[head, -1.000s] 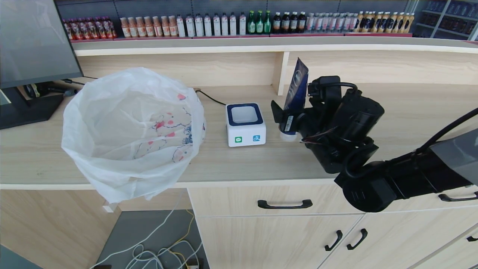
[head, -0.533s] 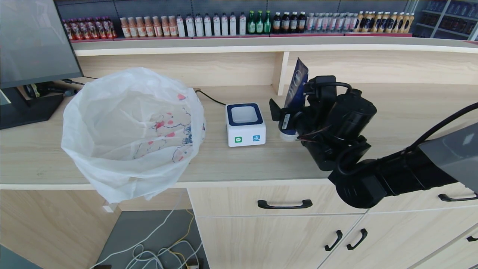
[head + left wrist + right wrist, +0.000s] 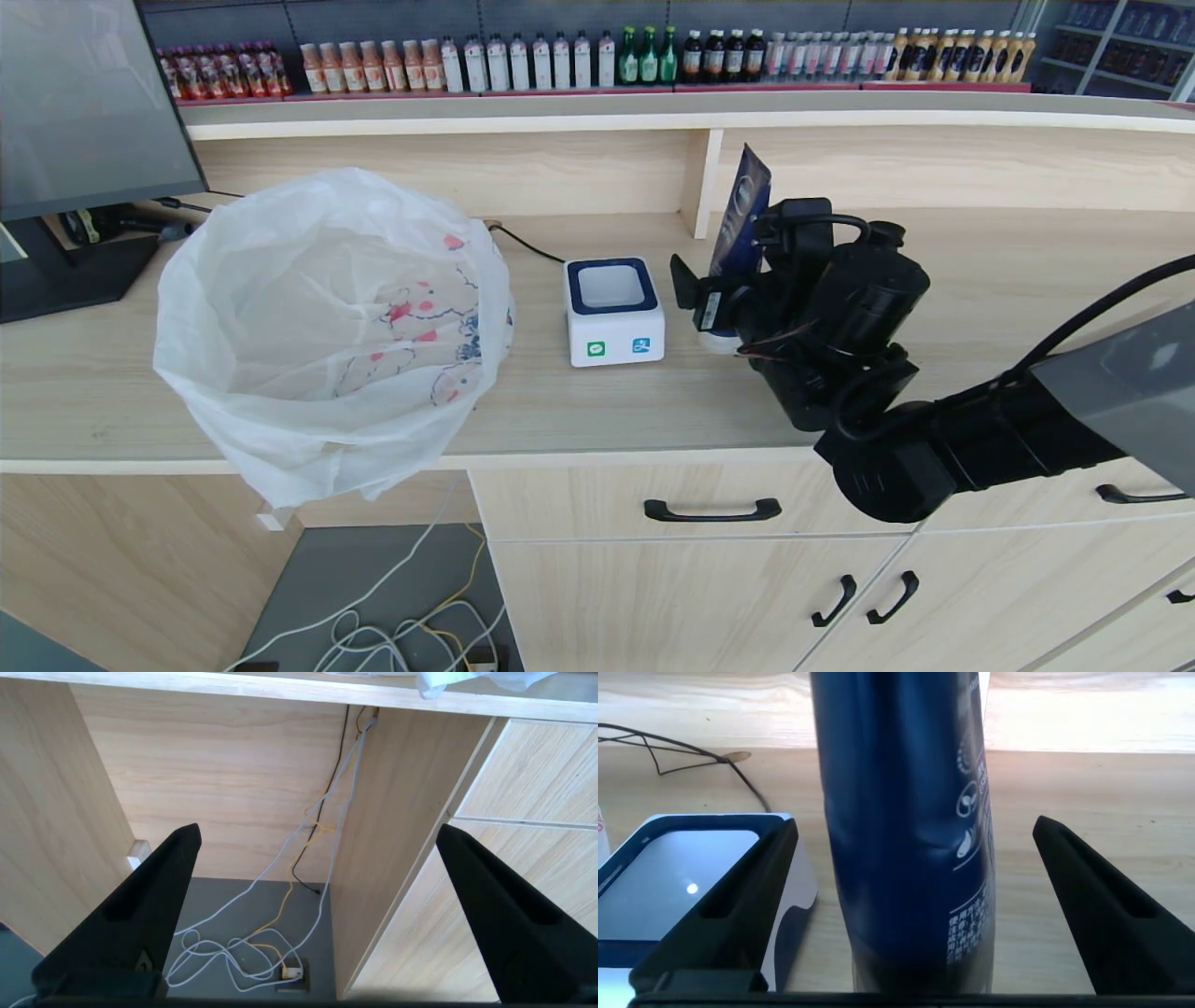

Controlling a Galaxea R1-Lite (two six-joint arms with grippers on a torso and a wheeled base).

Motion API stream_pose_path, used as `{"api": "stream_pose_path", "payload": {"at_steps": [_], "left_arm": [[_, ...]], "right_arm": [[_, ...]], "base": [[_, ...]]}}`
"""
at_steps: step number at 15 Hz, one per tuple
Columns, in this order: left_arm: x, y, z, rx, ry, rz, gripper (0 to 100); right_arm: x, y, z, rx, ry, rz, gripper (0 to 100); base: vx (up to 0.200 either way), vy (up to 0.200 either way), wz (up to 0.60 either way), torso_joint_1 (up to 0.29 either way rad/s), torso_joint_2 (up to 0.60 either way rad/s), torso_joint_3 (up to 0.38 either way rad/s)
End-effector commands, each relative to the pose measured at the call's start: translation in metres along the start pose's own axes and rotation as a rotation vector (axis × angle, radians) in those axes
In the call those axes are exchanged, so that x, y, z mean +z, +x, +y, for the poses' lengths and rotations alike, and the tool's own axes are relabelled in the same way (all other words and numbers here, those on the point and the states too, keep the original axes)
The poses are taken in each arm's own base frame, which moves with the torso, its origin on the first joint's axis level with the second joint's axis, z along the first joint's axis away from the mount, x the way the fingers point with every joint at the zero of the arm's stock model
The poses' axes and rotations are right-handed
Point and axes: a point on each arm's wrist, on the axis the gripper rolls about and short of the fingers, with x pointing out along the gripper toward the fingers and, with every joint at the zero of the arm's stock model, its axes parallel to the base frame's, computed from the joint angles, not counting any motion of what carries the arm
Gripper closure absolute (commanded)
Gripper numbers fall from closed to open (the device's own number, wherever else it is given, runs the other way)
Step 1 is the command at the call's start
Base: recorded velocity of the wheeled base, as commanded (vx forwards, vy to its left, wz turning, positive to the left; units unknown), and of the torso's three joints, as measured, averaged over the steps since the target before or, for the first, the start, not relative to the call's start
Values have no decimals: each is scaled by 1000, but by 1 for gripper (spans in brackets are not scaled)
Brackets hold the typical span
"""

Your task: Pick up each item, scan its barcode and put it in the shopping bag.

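Right gripper [image 3: 721,297]: stood wide, one finger either side of the tube [image 3: 747,201], apparently not yet pressing it. I judge a low grasp was being lined up.
Tube: just right of the scanner [image 3: 613,308], long axis upright, cap down, crimped end up, so its sides stayed free.
Shopping bag [image 3: 327,327]: left of the scanner, mouth open.
Left gripper [image 3: 308,915]: spread wide, empty, below scanner level.

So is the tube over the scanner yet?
No, the tube stands upright on the counter beside the scanner, not above it.
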Motion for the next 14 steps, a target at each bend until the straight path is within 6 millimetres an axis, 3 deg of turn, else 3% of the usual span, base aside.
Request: {"api": "stream_pose_path", "payload": {"at_steps": [1, 3, 4, 14], "left_arm": [[0, 0, 0, 0, 0, 0, 0], [0, 0, 0, 0, 0, 0, 0], [0, 0, 0, 0, 0, 0, 0], [0, 0, 0, 0, 0, 0, 0]], "right_arm": [[0, 0, 0, 0, 0, 0, 0], [0, 0, 0, 0, 0, 0, 0], [0, 0, 0, 0, 0, -1, 100], [4, 0, 0, 2, 29, -15, 100]], "base": [[0, 0, 0, 0, 0, 0], [0, 0, 0, 0, 0, 0], [0, 0, 0, 0, 0, 0], [0, 0, 0, 0, 0, 0]]}}
